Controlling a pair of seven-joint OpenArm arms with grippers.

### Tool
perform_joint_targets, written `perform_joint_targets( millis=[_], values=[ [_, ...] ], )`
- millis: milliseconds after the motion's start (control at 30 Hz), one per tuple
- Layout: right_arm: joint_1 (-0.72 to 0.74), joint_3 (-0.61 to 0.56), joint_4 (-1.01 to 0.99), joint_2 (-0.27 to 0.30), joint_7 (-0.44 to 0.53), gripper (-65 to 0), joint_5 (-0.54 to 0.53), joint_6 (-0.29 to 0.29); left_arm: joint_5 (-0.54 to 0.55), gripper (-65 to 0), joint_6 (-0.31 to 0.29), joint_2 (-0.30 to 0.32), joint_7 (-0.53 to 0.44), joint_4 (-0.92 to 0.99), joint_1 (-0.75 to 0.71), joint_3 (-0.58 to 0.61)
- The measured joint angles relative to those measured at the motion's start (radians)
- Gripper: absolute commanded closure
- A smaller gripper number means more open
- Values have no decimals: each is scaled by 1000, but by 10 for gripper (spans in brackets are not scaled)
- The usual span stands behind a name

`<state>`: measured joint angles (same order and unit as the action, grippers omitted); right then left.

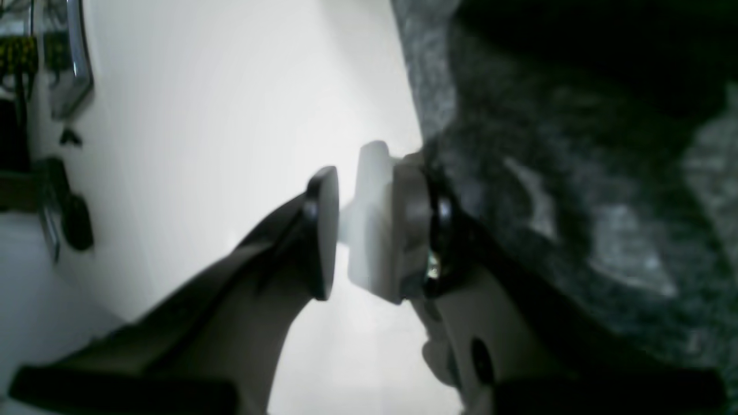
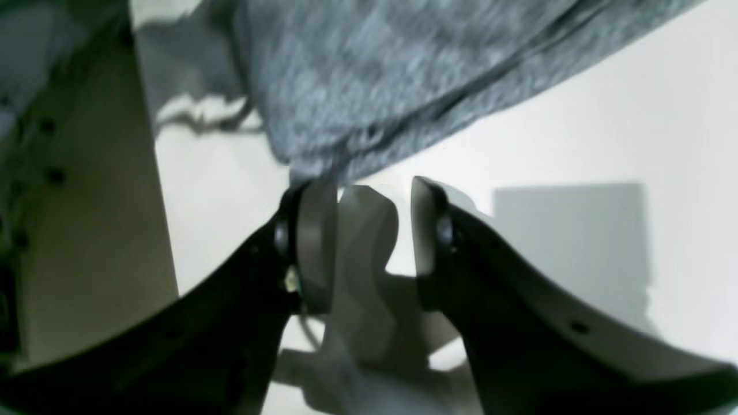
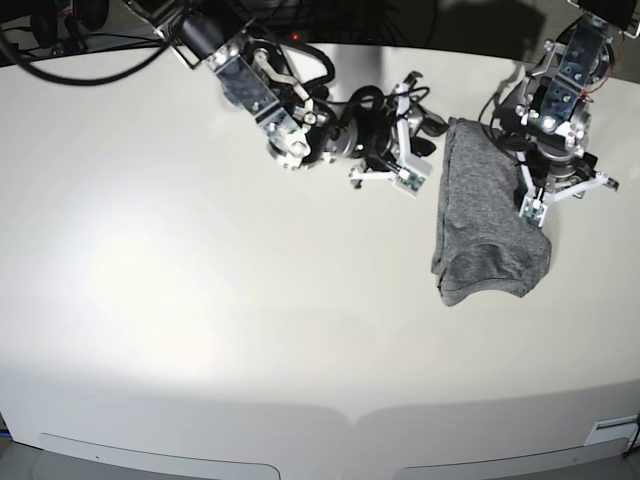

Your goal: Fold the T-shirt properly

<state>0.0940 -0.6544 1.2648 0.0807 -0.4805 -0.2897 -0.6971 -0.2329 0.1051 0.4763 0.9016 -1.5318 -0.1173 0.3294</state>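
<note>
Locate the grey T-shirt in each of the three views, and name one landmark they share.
Left wrist: the T-shirt fills the right side, beside the left gripper.
Right wrist: it hangs across the top, just above the right gripper.
Base: it lies bunched right of centre, between both arms.
Shared landmark: the white table, seen as the pale surface under the shirt in every view.

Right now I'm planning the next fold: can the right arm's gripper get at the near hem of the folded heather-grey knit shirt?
Probably yes. The right gripper stands open beside the shirt, with only bare white table around the hem.
</note>
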Motion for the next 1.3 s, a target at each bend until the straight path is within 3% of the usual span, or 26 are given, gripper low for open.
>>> perform_joint_targets(
  millis=[100,200,400,533,600,733,800,1067,1200,1300],
  values=[
    [0,16,10,0,-5,-222,0,0,-18,-161,1,0,0,-2,-11,0],
    [-4,69,24,-3,-3,-222,8,0,-87,-161,53,0,19,-2,-19,2],
    [6,305,72,-12,-19,-222,27,4,-138,-161,128,17,43,-127,-20,5],
    [21,441,88,-12,-73,-222,26,4,-112,-161,129,29,-10,-285,-16,5],
    [18,480,88,-7,-87,-222,9,4,-10,-161,108,42,-86,-345,-16,5],
    [16,504,88,31,-123,-222,-58,4,212,-161,-85,46,-163,-378,16,5],
    [17,504,88,50,-140,-222,-68,4,261,-161,-140,46,-160,-377,36,6],
    [16,504,88,79,-150,-222,-72,4,222,-161,-125,24,-134,-377,49,5],
    [17,504,88,80,-150,-222,-78,4,219,-161,-58,8,-49,-377,49,5],
    [17,504,88,80,-151,-222,-87,4,198,-161,-56,-11,-21,-377,48,5]
  ],
)
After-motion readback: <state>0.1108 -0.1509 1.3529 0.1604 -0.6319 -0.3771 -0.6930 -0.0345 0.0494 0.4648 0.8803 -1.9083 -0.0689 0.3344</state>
